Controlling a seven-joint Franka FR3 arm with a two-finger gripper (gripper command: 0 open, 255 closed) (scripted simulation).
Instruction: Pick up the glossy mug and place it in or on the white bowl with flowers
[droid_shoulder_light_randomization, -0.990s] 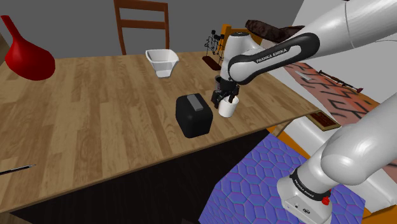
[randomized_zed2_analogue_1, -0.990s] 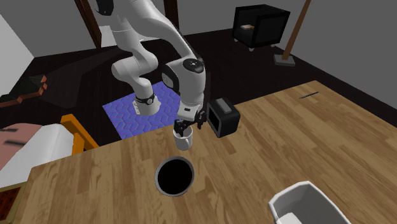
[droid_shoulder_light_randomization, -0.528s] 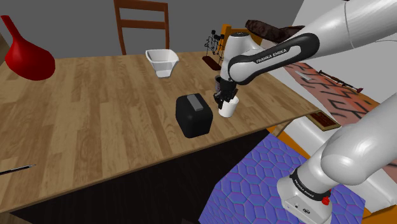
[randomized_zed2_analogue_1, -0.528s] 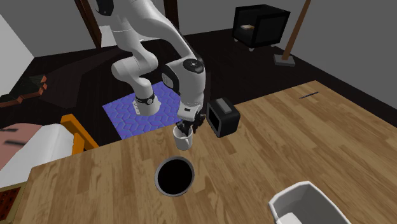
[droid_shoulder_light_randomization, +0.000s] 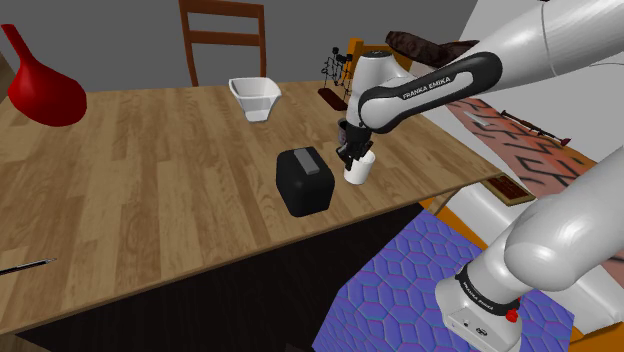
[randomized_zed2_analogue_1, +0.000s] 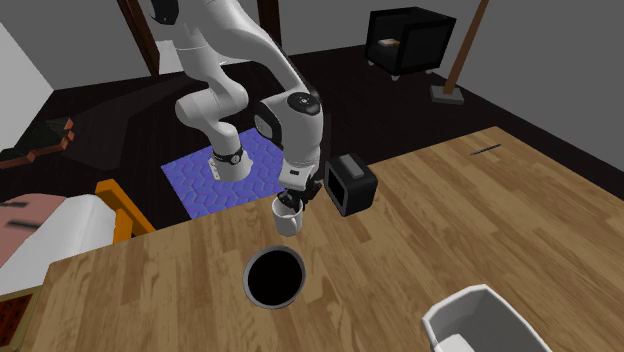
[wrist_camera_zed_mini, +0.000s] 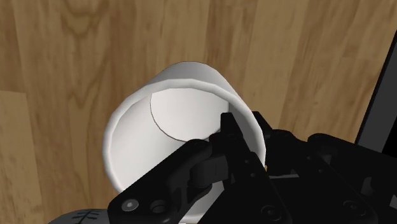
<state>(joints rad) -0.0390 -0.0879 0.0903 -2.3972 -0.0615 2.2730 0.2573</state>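
A white mug (droid_shoulder_light_randomization: 357, 171) stands upright on the wooden table (droid_shoulder_light_randomization: 150, 190), close to the edge nearest the stand. My gripper (droid_shoulder_light_randomization: 349, 154) comes down from above and is shut on the mug's rim. In the wrist view the mug (wrist_camera_zed_mini: 172, 127) lies open-mouthed under the hand, and the gripper (wrist_camera_zed_mini: 236, 135) clasps its wall with one finger inside and one outside. The second exterior view shows the mug (randomized_zed2_analogue_1: 288, 219) under the gripper (randomized_zed2_analogue_1: 291, 203). The white bowl (droid_shoulder_light_randomization: 255, 97) sits right by the mug on the table; it looks grey and patterned. It is just below the mug in the second exterior view, bowl (randomized_zed2_analogue_1: 478, 320).
A black box (droid_shoulder_light_randomization: 305, 181) stands right beside the mug, on the shoulder view's left of it. The round bowl (randomized_zed2_analogue_1: 275, 277), dark inside, stands on the table near the mug. A red object (droid_shoulder_light_randomization: 40, 85) is at the far left, a wooden chair (droid_shoulder_light_randomization: 224, 40) behind the table.
The fingers, wide apart around the mug's rim a second ago, have closed onto its wall. Mug and arm have stayed in place.
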